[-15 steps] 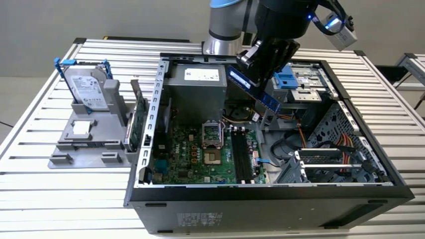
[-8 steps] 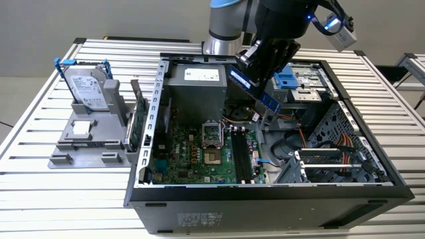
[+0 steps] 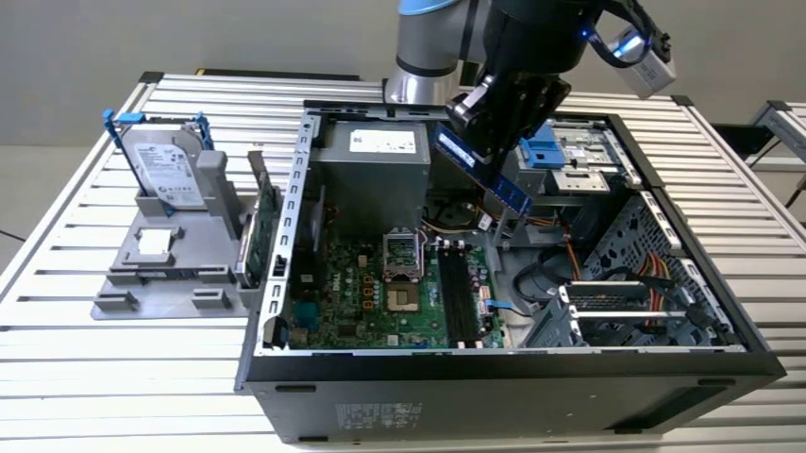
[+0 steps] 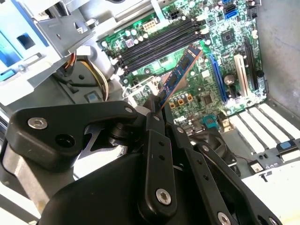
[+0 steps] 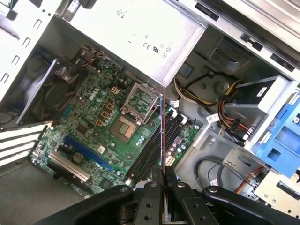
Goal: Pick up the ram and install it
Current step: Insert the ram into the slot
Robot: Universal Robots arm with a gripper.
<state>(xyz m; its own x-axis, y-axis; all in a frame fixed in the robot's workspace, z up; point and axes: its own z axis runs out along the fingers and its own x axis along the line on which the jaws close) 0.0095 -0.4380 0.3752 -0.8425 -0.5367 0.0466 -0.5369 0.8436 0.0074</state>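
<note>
I see my black hand (image 5: pixel 163 174) clamped on the ram (image 5: pixel 162 136), a thin dark circuit-board stick seen edge-on, held over the long black memory slots (image 5: pixel 143 157) of the green motherboard (image 5: pixel 101 136).

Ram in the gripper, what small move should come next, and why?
Probably ease it down toward the slots, levelling it on the way. The gripper is shut on the ram, which hangs tilted above the open case, clear of the motherboard's empty slots.
</note>
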